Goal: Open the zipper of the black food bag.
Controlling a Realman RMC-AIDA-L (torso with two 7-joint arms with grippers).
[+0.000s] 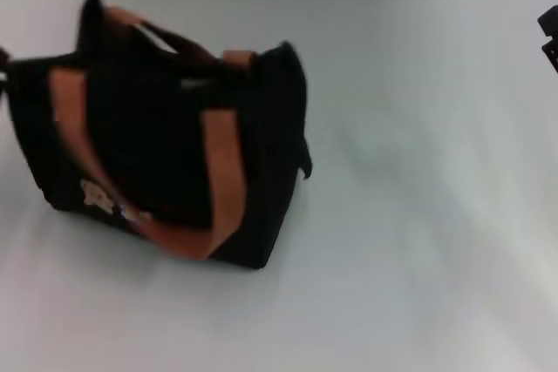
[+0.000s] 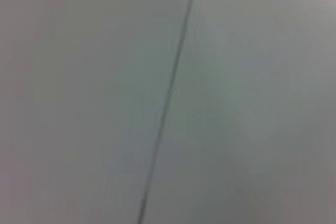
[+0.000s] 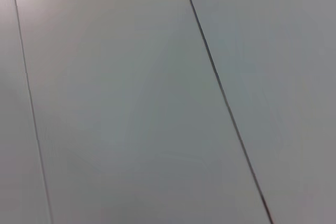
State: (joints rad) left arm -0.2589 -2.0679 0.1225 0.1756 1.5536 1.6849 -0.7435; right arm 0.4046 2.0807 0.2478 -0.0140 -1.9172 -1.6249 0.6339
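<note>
Standing upright on bench [image 1: 418, 241], left of centre: black food bag [image 1: 166, 145], handles [image 1: 222, 163] draped over front. Zipper [image 1: 199, 83] along top, likely facing up for access. Right tool [image 1: 549, 37] barely visible at far edge, state unclear. Left tool unseen.

- Head view: bright, even, diffuse light; white table [image 1: 418, 215] close to washed out, faint mottled grey patches on it
- Bag [image 1: 166, 141] soft and smeared at its edges, black fabric crushed to one dark mass, bear patches [image 1: 105, 200] only a pale blur
- Weak soft shadow beneath the bag's near side, no hard shadow edges
- Left wrist view: dull grey panel [image 2: 252, 103], heavily blurred, one dark seam [image 2: 168, 98] fuzzy
- Right wrist view: flat grey, seams [image 3: 226, 98] sharper, slight pinkish cast at one corner
</note>
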